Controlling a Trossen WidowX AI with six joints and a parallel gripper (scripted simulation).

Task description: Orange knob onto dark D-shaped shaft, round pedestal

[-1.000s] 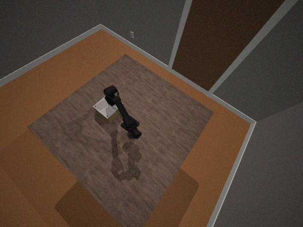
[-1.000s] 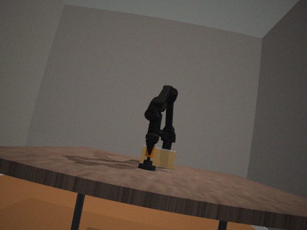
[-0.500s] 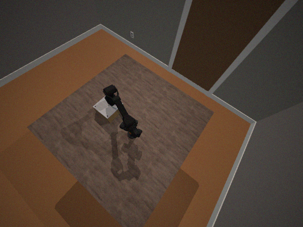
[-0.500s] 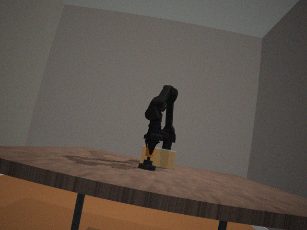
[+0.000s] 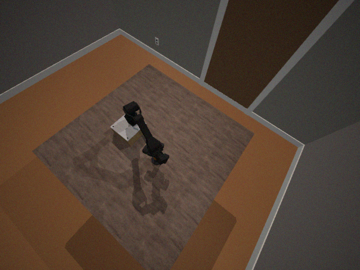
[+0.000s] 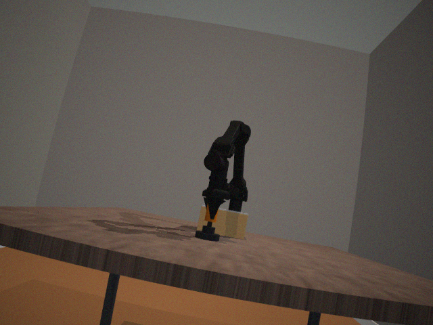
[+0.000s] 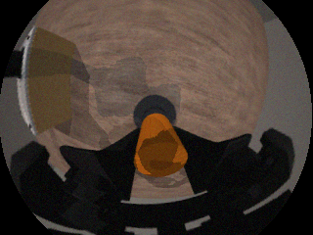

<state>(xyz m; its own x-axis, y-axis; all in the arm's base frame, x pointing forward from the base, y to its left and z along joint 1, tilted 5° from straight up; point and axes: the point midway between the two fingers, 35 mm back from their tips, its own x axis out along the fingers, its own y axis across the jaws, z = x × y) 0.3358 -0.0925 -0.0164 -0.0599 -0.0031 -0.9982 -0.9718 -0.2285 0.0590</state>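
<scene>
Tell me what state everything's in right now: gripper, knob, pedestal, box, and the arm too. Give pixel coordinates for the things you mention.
Gripper (image 6: 210,217) (image 7: 156,129): closed on the knob.
Knob (image 7: 157,142): held, above the pedestal's base, not fully down.
Pedestal (image 6: 207,235) (image 7: 155,104): upright on the table.
Box (image 5: 121,129) (image 6: 240,227) (image 7: 49,83): under the arm's foot.
Arm (image 5: 145,132) (image 6: 239,160): bent, reaching over the pedestal.
</scene>
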